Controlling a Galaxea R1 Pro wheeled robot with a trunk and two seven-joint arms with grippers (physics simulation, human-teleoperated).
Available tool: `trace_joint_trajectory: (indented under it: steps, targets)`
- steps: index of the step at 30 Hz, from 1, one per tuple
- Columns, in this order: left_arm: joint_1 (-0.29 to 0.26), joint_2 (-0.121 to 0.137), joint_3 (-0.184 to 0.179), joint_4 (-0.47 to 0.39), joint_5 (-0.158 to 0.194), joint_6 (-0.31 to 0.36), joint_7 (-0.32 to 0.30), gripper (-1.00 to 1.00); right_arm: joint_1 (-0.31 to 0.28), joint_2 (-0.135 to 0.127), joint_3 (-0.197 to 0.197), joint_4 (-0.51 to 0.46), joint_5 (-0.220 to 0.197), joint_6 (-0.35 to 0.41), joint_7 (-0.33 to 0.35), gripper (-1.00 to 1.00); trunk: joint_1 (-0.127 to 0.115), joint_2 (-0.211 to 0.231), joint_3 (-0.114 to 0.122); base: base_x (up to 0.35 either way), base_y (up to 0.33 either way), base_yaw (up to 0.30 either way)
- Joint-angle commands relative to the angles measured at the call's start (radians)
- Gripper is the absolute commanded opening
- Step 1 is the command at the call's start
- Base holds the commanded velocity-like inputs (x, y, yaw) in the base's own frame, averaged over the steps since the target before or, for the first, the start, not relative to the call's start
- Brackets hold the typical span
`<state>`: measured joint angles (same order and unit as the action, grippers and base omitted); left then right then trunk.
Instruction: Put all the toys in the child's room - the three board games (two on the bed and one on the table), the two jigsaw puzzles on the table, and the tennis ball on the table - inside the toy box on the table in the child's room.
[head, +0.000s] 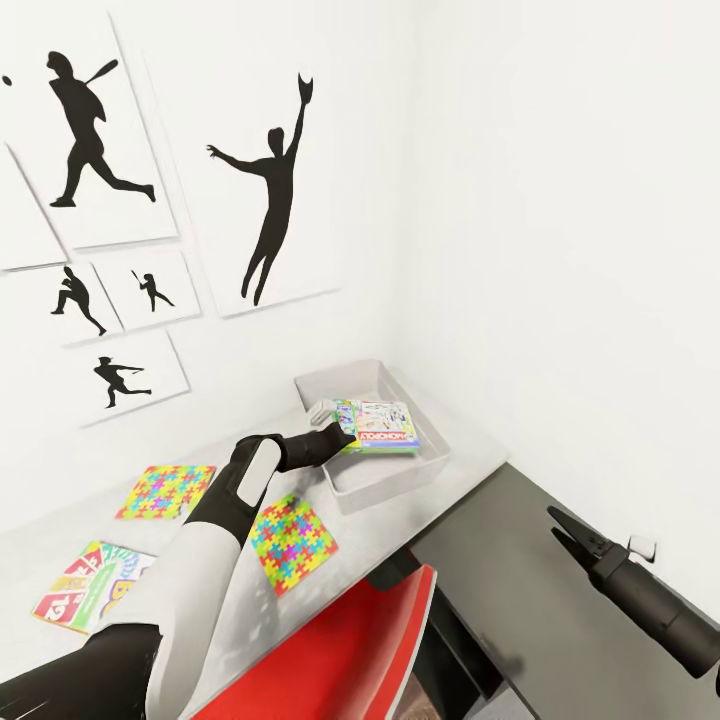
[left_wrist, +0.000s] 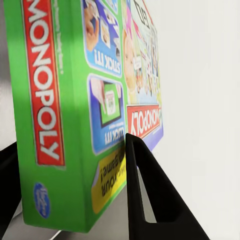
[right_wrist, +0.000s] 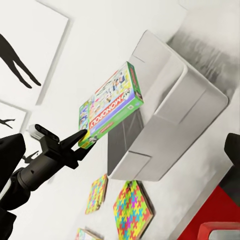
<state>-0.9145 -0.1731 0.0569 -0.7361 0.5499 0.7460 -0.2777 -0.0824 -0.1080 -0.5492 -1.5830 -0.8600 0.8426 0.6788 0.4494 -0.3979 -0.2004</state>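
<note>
Our left gripper (head: 345, 432) is clamped on a corner of a Monopoly board game (head: 383, 425), one finger (left_wrist: 150, 195) pressed on the printed lid and the other under the green side. We hold the box just above the toy box (head: 385, 485) at the centre of the head view; the right wrist view shows it raised over the bin's open floor. Whether anything else lies inside, we cannot tell. The game's long axis runs away from the gripper, toward the right of the head view, lid up and a little tilted.

Toward the lower left, on the table (head: 460, 470), lie two jigsaw puzzles (head: 292, 541) (head: 166, 491) and another board game (head: 90, 586). Our right gripper (head: 566, 530), lower right, is empty with its fingertips spread apart.
</note>
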Motion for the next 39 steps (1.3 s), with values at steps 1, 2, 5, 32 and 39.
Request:
trace_joint_trajectory:
  steps: [1, 2, 5, 32, 39]
  targets:
    - [-0.001, -0.001, 0.006, 0.000, -0.001, 0.008, -0.003, -1.00, -0.001, 0.000, -0.001, 0.000, -0.001, 0.006, 0.002, 1.00, 0.001, -0.002, -0.002, 0.000, 0.000, 0.000]
    - [-0.001, -0.001, 0.006, 0.000, -0.001, 0.008, -0.003, -1.00, -0.001, 0.000, -0.001, 0.000, -0.001, 0.006, 0.002, 1.00, 0.001, -0.002, -0.002, 0.000, 0.000, 0.000]
    - [-0.001, -0.001, 0.006, 0.000, -0.001, 0.008, -0.003, -1.00, 0.000, 0.001, -0.002, 0.000, -0.001, 0.006, 0.002, 1.00, 0.001, -0.002, -0.002, 0.000, 0.000, 0.000]
    - [-0.001, -0.001, 0.006, -0.013, 0.001, 0.009, -0.003, -1.00, -0.001, 0.000, -0.003, -0.001, -0.002, 0.006, 0.003, 1.00, 0.001, -0.002, -0.021, 0.000, 0.000, 0.000]
    - [-0.001, -0.001, 0.006, -0.013, 0.001, 0.009, -0.003, 1.00, -0.001, 0.000, -0.003, 0.000, -0.002, 0.006, 0.003, 1.00, 0.001, -0.002, -0.021, 0.000, 0.000, 0.000]
